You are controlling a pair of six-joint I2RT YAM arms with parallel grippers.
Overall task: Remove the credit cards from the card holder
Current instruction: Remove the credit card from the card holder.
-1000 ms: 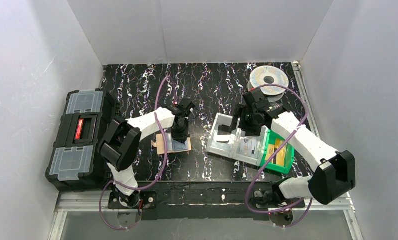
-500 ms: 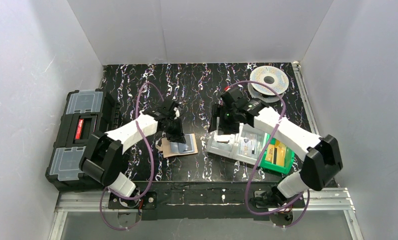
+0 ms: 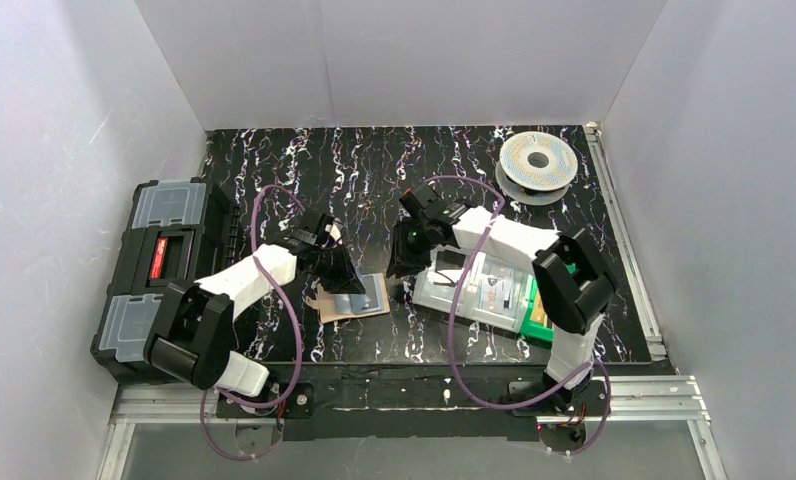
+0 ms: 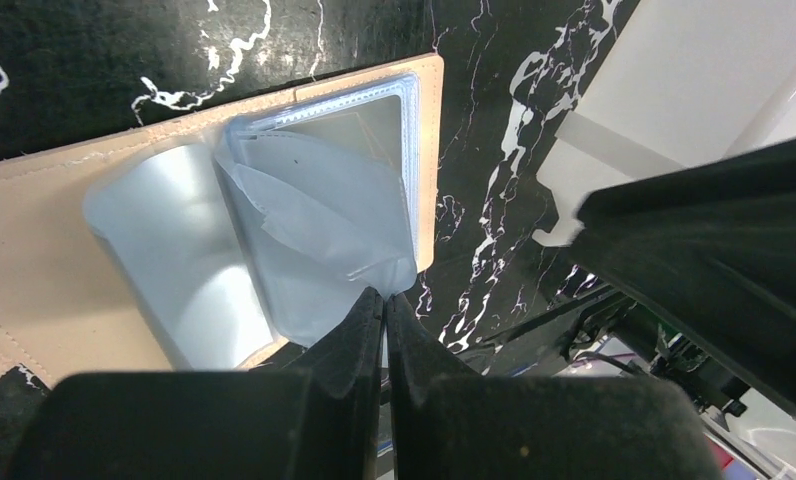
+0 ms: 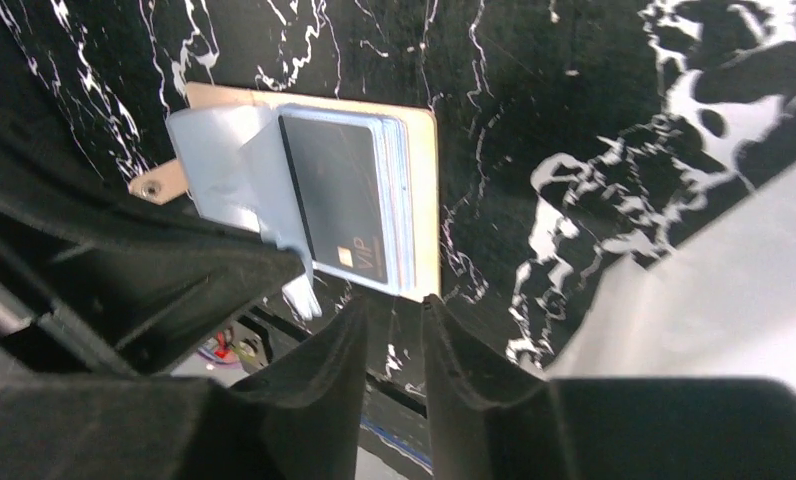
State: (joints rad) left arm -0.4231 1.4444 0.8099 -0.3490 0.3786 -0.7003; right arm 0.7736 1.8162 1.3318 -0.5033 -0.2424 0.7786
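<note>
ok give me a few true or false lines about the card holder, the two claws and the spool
1. The card holder lies open on the table. True.
2. The right claw grips a card. False: its jaws stand apart with nothing between them, near the holder's edge.
3. The left claw is shut, pinching the corner of a clear sleeve of the holder. True.
4. The spool sits inside the green bin. False: it lies on the table at the far right, apart from the bin.
5. A dark card tops a stack of cards in the holder. True.
</note>
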